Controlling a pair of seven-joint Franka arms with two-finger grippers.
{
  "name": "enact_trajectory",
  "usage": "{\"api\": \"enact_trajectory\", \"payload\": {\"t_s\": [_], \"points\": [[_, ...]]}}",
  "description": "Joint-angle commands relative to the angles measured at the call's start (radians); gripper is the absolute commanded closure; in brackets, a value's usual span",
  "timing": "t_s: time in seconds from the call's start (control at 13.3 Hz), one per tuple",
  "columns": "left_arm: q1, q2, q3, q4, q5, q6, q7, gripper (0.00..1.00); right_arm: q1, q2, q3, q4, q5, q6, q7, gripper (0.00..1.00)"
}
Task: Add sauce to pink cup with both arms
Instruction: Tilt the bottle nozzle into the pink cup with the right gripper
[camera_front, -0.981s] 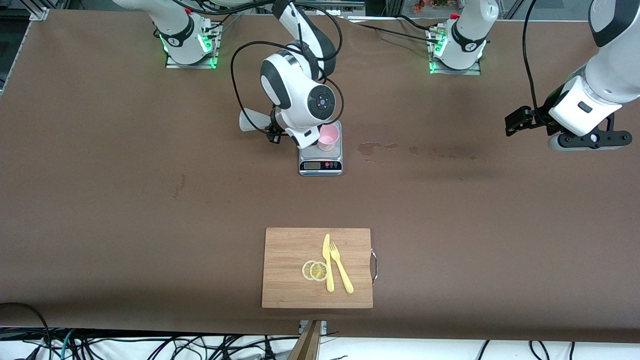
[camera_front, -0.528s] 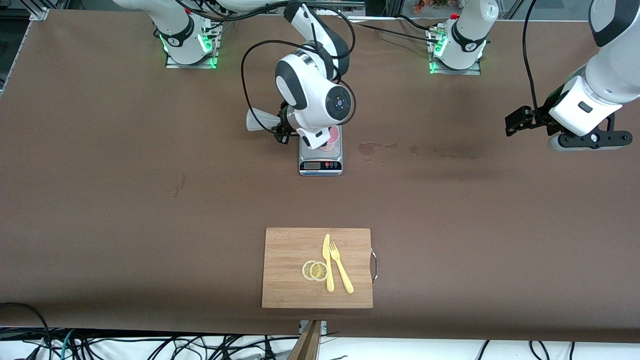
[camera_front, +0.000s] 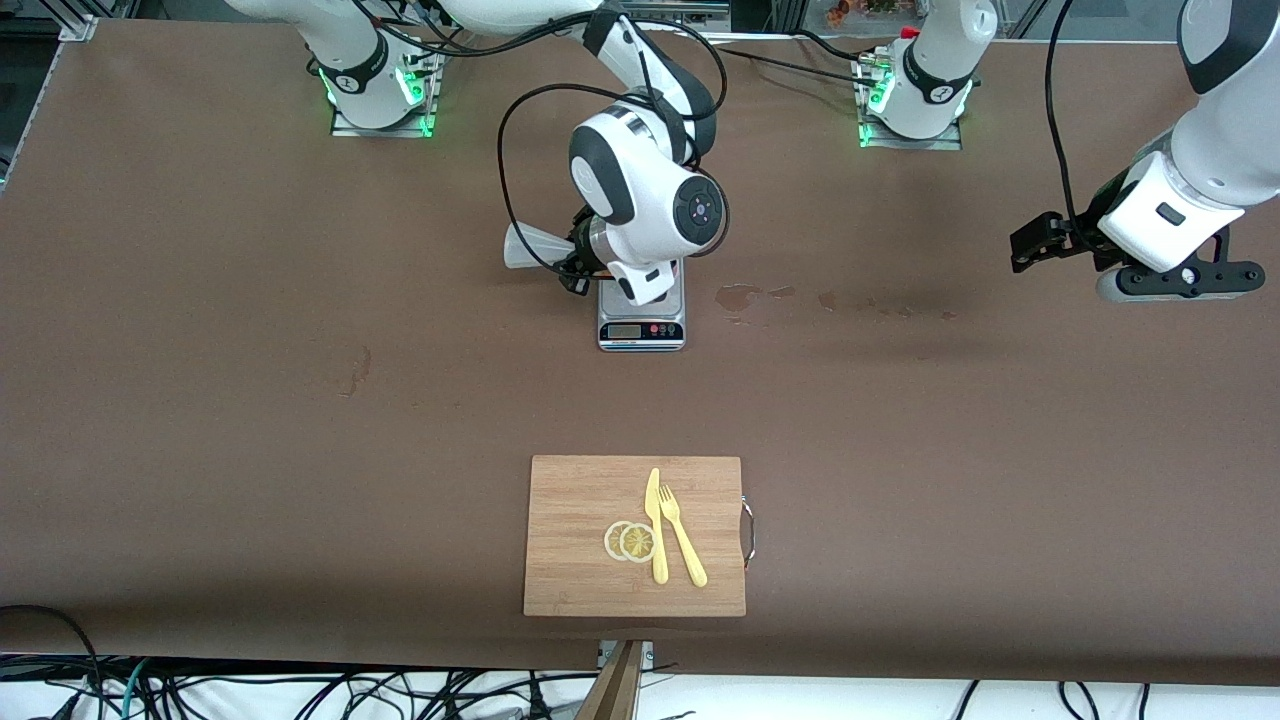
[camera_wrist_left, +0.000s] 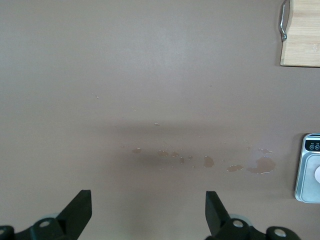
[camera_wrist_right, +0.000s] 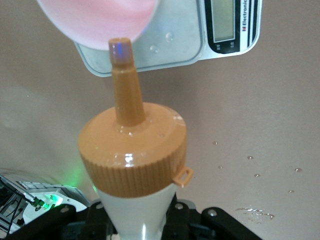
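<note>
My right gripper (camera_front: 578, 262) is shut on the sauce bottle (camera_front: 527, 247), which lies tipped on its side above the grey scale (camera_front: 641, 328). In the right wrist view the gripper (camera_wrist_right: 142, 220) grips the whitish body below the orange cap (camera_wrist_right: 132, 155), and the nozzle tip reaches just over the rim of the pink cup (camera_wrist_right: 95, 20) on the scale (camera_wrist_right: 185, 37). In the front view the wrist hides the cup. My left gripper (camera_front: 1030, 250) is open and empty, and waits in the air over bare table at the left arm's end; its open fingers (camera_wrist_left: 80, 207) show in the left wrist view.
A wooden cutting board (camera_front: 580, 500) with a yellow knife (camera_front: 655, 525), a fork (camera_front: 682, 535) and lemon slices (camera_front: 630, 541) lies nearer the front camera. Wet stains (camera_front: 740, 296) mark the table beside the scale, toward the left arm's end.
My right arm has carried the bottle sideways over the scale toward the left arm's end; its wrist now covers the pink cup in the front view. The left arm has not moved.
</note>
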Motion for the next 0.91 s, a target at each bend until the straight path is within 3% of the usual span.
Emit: {"api": "enact_trajectory", "payload": {"t_s": [0.0, 0.83], "points": [[0.005, 0.013, -0.002, 0.027, -0.011, -0.015, 0.016, 0.0, -0.008, 0.043, -0.013, 0.066, 0.011, -0.046, 0.012, 0.86], [0.005, 0.013, -0.002, 0.028, -0.011, -0.015, 0.016, 0.0, 0.026, 0.073, -0.013, 0.097, -0.001, -0.093, 0.014, 0.88]]}}
